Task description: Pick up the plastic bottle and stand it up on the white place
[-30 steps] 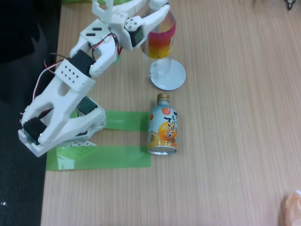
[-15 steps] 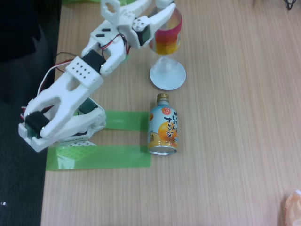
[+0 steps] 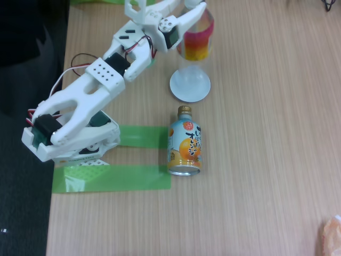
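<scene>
Held by the gripper (image 3: 193, 9), the plastic bottle (image 3: 195, 40) stands upright.

Stretches from the base near the tabletop's left edge up toward its far edge in the fixed view. Gripper (image 3: 193, 9) at the top, jaws clamped around the plastic bottle (image 3: 196, 42), holding it upright. Wrist servo faces the camera.
</scene>
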You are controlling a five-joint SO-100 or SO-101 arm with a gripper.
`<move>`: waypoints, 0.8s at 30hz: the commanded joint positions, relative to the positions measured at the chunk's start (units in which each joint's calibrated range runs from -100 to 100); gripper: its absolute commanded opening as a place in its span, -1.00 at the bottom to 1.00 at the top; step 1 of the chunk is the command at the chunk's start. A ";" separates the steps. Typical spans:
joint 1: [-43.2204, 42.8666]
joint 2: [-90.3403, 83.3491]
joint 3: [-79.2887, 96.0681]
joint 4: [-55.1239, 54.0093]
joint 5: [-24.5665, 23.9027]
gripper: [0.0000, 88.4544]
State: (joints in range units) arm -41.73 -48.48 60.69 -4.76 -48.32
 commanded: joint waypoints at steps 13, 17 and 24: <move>0.91 -0.19 2.01 -0.31 0.95 -0.69; 1.06 -0.02 2.92 -0.31 0.95 -0.69; 0.84 -0.02 3.91 -0.31 0.95 -0.69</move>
State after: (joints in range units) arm -40.61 -48.40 64.84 -4.76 -47.53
